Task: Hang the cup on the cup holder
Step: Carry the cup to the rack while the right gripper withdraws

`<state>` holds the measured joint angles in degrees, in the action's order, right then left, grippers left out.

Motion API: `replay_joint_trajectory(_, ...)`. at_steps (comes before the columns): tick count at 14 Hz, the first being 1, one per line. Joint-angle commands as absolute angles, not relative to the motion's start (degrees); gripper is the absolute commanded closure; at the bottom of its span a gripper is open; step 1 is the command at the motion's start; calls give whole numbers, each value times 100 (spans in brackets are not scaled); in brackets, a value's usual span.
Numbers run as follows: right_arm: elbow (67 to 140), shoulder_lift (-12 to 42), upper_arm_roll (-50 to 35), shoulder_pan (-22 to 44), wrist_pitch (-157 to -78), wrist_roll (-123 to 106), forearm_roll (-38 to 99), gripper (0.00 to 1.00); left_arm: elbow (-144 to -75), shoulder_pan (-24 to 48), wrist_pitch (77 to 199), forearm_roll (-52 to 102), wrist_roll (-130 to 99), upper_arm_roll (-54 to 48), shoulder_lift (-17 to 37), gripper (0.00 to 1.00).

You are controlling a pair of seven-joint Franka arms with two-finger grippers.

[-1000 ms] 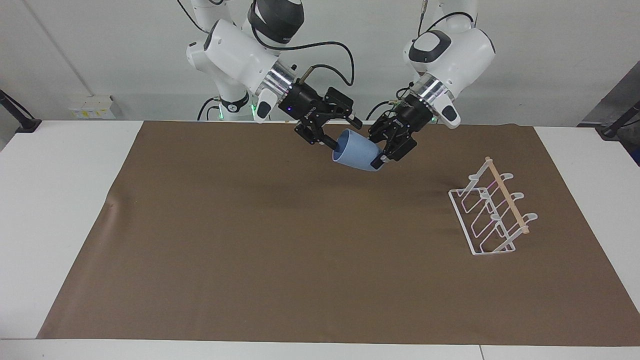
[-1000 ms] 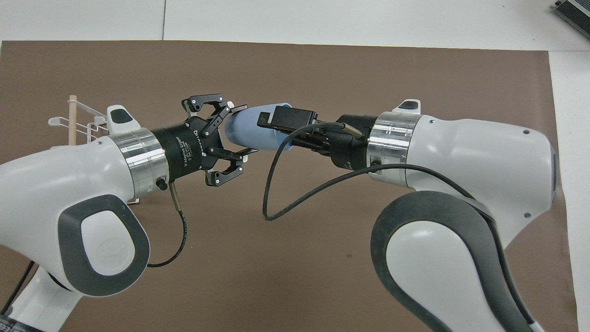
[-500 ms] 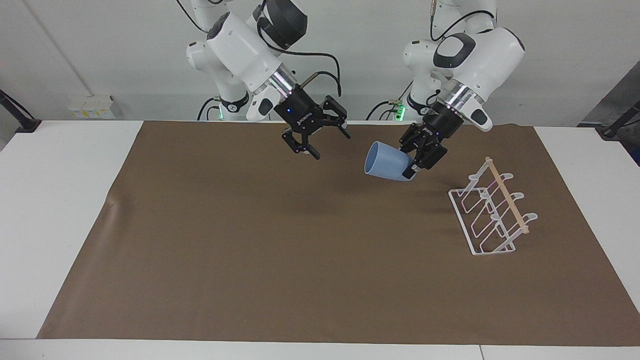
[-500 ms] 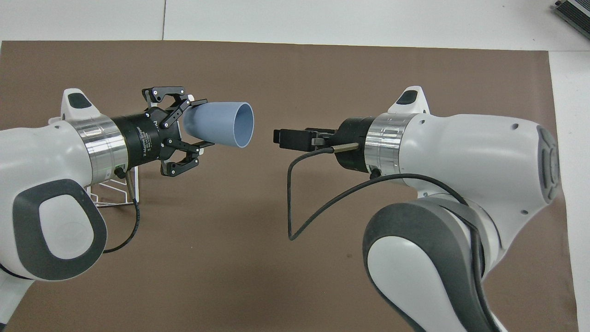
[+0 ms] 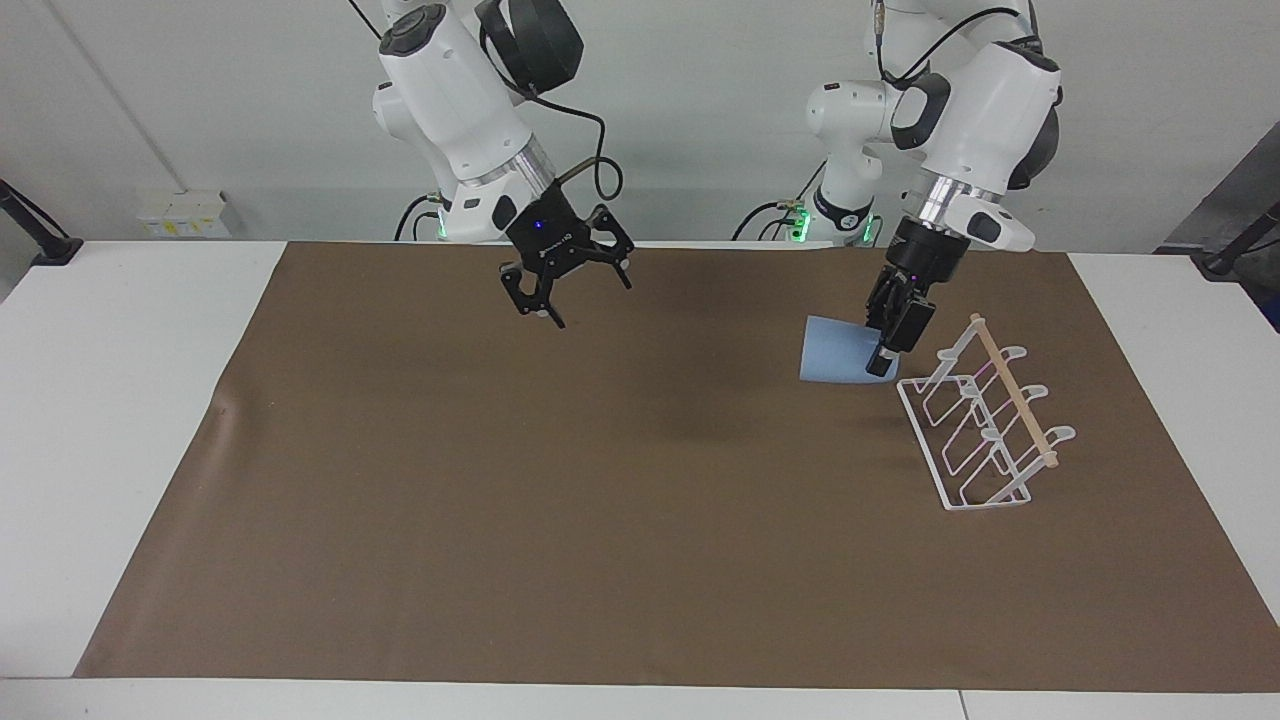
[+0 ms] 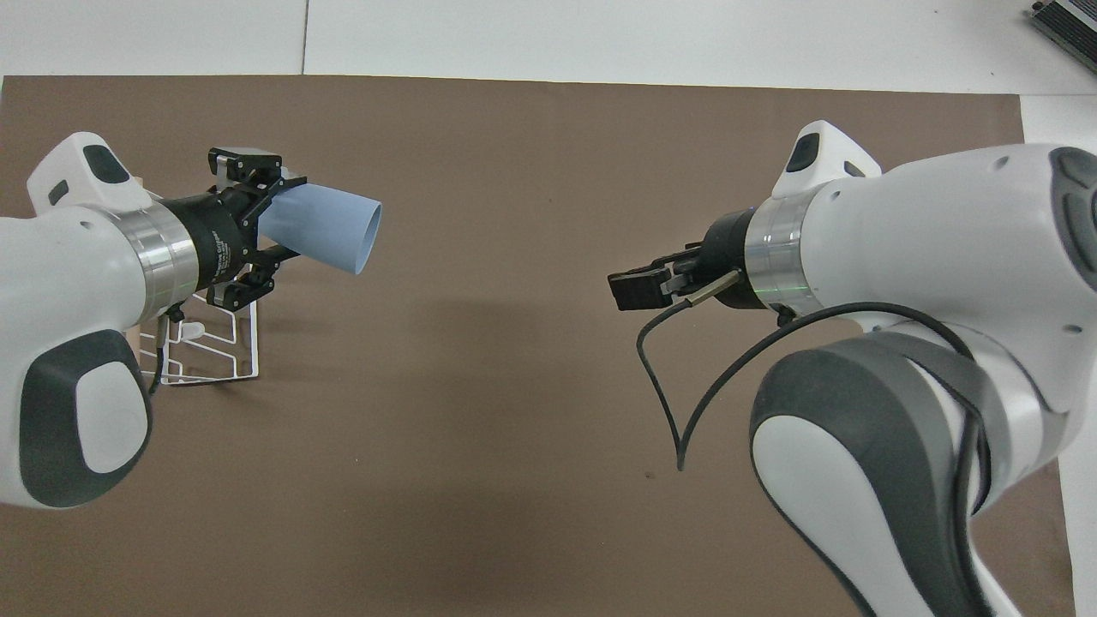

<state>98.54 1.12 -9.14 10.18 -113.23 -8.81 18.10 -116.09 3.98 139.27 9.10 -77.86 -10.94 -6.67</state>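
Note:
The light-blue cup (image 5: 838, 352) lies on its side in the air, mouth toward the right arm's end of the table. My left gripper (image 5: 884, 352) is shut on its base and holds it well above the brown mat, beside the end of the white wire cup holder (image 5: 985, 425) that is nearer to the robots. The cup does not touch the prongs. In the overhead view the left gripper (image 6: 284, 219) and the cup (image 6: 330, 231) cover part of the cup holder (image 6: 214, 347). My right gripper (image 5: 575, 295) is open and empty over the mat, also in the overhead view (image 6: 632, 290).
The brown mat (image 5: 600, 520) covers most of the white table (image 5: 120, 400). The cup holder's wooden dowel (image 5: 1015, 395) runs along its top. A black cable (image 6: 686, 394) hangs from the right wrist.
The right gripper drew back toward its own end. The left gripper carried the cup toward the cup holder and lowered it beside the rack.

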Motion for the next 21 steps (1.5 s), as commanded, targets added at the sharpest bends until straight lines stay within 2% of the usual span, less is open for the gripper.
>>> replay_joint_trajectory(1, 9441, 158, -958, 669, -10567, -1142, 1224, 0, -11198, 194, 13545, -224, -7577, -1134, -536, 100)
replay_joint_trajectory(6, 8921, 202, -940, 19, -9537, -1125, 406, 0, -10996, -88, 13702, -1948, -6620, -1125, -396, 100)
replay_joint_trajectory(9, 8912, 193, -923, -289, -9221, -1072, 97, 0, -10697, -228, 13912, -3178, -6627, -1125, 16, 100)
replay_joint_trajectory(12, 8912, 202, -923, -579, -9167, -784, -105, 0, -10661, -369, 14089, -4084, -6644, -1125, 254, 100)
replay_joint_trajectory(17, 8982, 229, -940, -624, -9219, 402, -27, 0, -10740, -387, 14124, -4455, -6680, -1125, 360, 100)
replay_joint_trajectory(21, 9228, 132, -940, -694, -9255, 607, -18, 0, -11135, -588, 14518, -4877, -6864, -1125, 378, 100)
